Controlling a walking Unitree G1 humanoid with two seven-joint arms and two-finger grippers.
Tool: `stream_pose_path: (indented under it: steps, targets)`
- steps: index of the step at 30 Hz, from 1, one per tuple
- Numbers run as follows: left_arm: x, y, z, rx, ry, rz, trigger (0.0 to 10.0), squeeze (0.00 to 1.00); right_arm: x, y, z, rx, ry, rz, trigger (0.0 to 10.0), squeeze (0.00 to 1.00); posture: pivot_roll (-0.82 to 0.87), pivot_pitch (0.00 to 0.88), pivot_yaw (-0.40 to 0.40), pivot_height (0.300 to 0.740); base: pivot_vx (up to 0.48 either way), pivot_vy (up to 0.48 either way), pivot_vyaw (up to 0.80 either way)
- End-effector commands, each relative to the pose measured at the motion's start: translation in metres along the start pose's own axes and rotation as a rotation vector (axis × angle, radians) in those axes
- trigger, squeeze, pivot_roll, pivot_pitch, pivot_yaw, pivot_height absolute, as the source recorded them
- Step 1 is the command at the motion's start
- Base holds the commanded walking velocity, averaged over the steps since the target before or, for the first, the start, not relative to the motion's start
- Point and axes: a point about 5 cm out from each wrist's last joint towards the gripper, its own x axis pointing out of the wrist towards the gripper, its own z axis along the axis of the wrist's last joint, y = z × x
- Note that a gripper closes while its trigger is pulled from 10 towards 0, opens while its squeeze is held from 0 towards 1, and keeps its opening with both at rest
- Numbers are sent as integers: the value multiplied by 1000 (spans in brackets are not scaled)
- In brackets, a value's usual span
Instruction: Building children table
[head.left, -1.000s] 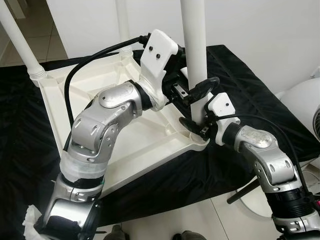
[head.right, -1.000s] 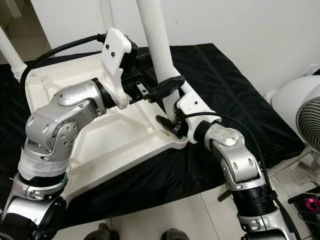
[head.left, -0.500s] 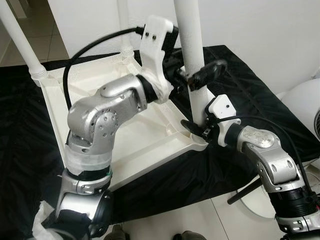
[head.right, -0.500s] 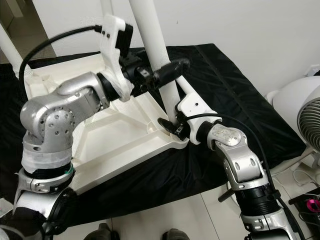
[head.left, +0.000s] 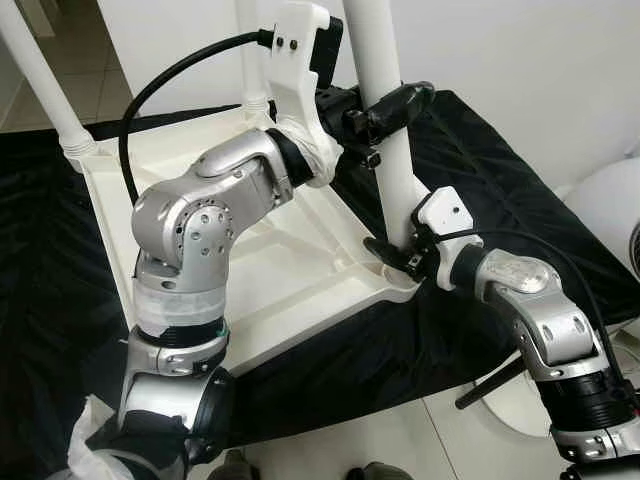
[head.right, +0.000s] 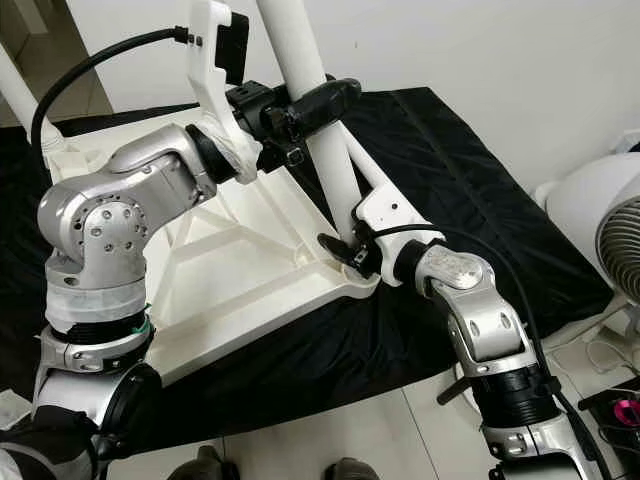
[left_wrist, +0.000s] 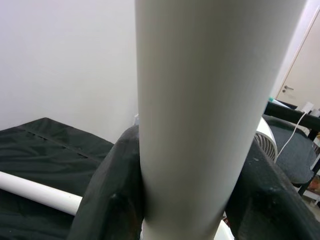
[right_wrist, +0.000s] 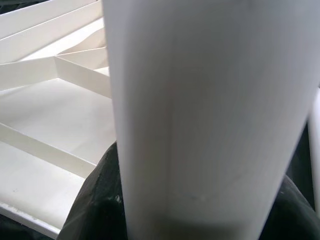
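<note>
A white plastic tabletop (head.left: 250, 270) lies upside down on a black cloth. A white round leg (head.left: 390, 160) is held upright just above its near right corner socket. My left gripper (head.left: 385, 105) is shut on this leg high up, its fingers (left_wrist: 115, 195) wrapped around the tube. My right gripper (head.left: 392, 250) is shut on the same leg at its base, just above the socket, with black fingers (right_wrist: 95, 200) on both sides. Another leg (head.left: 35, 80) stands in the far left corner.
The black cloth (head.left: 480, 170) covers the work surface, whose front edge runs close below the tabletop corner. A white fan (head.right: 600, 230) stands at the right. A loose white leg (left_wrist: 35, 192) lies on the cloth. Tiled floor (head.left: 400, 440) lies in front.
My left gripper has slid upward along the leg, and its elbow has lifted. The leg leans slightly more to the left at its top. My right gripper stays at the base.
</note>
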Motion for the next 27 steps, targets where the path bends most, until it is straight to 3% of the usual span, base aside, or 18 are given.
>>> stream_pose_path:
  steps: [1,5,6,8,9,10,11,16,25,26,27]
  targets:
    - [2,-3,7,-5,-26,10,0,0,0,-4,3,-23,-8,-3,10000,0,-89,17,21,740,0,0,0]
    - [2,-3,9,2,-28,24,0,0,1,-4,3,-20,-9,-9,10000,0,-88,17,19,740,0,0,0]
    - [2,-3,9,22,-20,43,10000,0,1,-5,3,-8,-13,-16,10000,0,-87,15,17,740,0,0,0]
    - [4,-2,8,26,-5,78,10000,0,2,-6,3,16,-20,-29,10000,0,-86,13,16,740,0,0,0]
    - [5,0,8,22,10,108,10000,0,3,-7,3,34,-30,-48,10000,855,-87,12,15,740,0,0,0]
    - [5,0,8,22,10,108,10000,0,3,-7,3,34,-30,-48,10000,855,-87,12,15,740,0,0,0]
    - [6,2,9,20,23,132,10000,0,4,-7,3,55,-42,-61,10000,1000,-88,11,15,740,0,0,0]
    - [11,8,15,-1,24,183,10000,0,6,-7,6,78,-87,-120,10000,1000,-85,8,14,740,0,0,0]
    - [31,10,18,80,51,288,10000,0,18,-8,10,114,-146,-315,10000,1000,-85,3,14,740,0,0,0]
    - [37,12,17,104,60,323,10000,0,23,-8,11,119,-143,-352,10000,537,-84,2,14,740,0,0,0]
    - [37,12,17,104,60,323,10000,0,23,-8,11,119,-143,-352,10000,537,-84,2,14,740,0,0,0]
